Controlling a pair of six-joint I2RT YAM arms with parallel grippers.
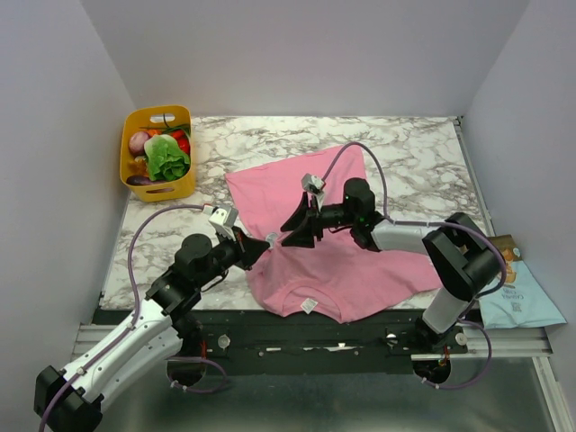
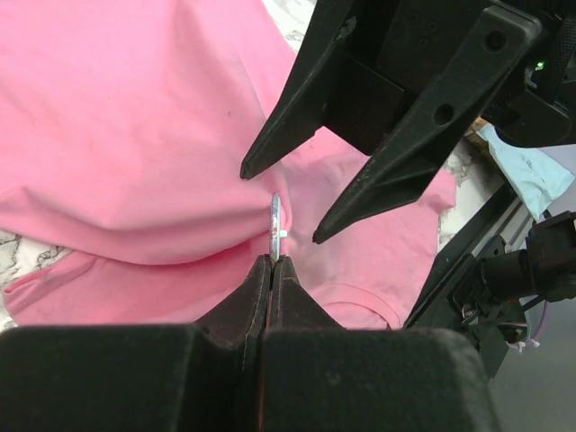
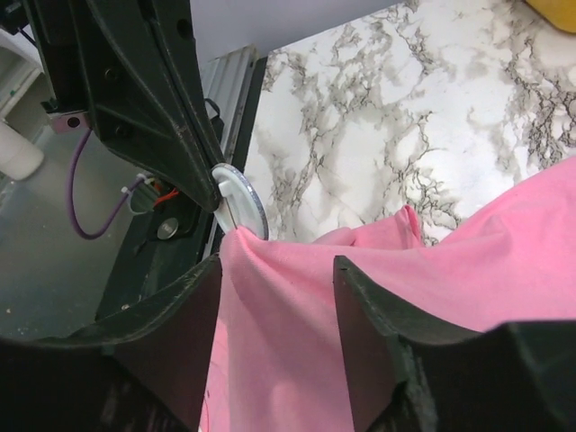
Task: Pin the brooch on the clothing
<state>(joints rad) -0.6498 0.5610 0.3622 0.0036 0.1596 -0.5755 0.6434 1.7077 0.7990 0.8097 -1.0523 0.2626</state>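
The pink T-shirt (image 1: 360, 261) lies on the marble table, its white label (image 1: 309, 306) at the near edge. My left gripper (image 1: 261, 245) is shut on the brooch (image 1: 271, 239), a small round disc held upright. It is edge-on in the left wrist view (image 2: 275, 220), above my left gripper (image 2: 272, 261). A fold of the shirt (image 2: 135, 135) is lifted against the brooch. My right gripper (image 1: 295, 229) is open and faces the brooch, its fingers either side of the raised fabric (image 3: 468, 252). In the right wrist view the disc (image 3: 238, 200) touches the cloth's peak just beyond my right gripper (image 3: 274, 270).
A yellow basket (image 1: 157, 153) of vegetables stands at the table's back left. A snack bag (image 1: 517, 288) lies off the table's right edge. Bare marble (image 1: 414, 153) shows behind the shirt. Grey walls close in on three sides.
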